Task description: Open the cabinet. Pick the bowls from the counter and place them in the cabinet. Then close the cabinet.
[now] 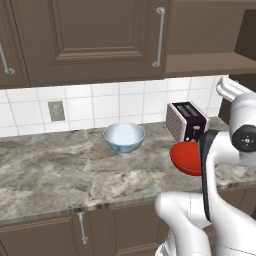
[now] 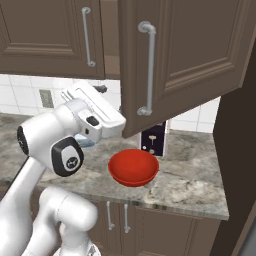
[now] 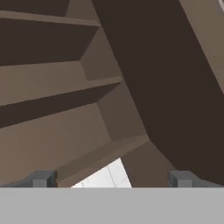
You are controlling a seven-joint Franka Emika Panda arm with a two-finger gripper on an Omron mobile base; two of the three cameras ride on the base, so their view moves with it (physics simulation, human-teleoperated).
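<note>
Glossy round red bowl (image 2: 133, 167) on marbled counter (image 2: 195, 186).

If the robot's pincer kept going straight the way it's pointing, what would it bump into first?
Probably the inside of the cabinet. The open pincer points up at its brown shelves, beside the swung-open door. Depth is hard to judge, so which shelf edge comes first is unclear.

Wall cabinet (image 2: 200, 55) with right door swung open; white-blue bowl (image 1: 124, 137) and red bowl (image 2: 133, 167) upright, apart on marbled bench (image 1: 60, 170).
</note>
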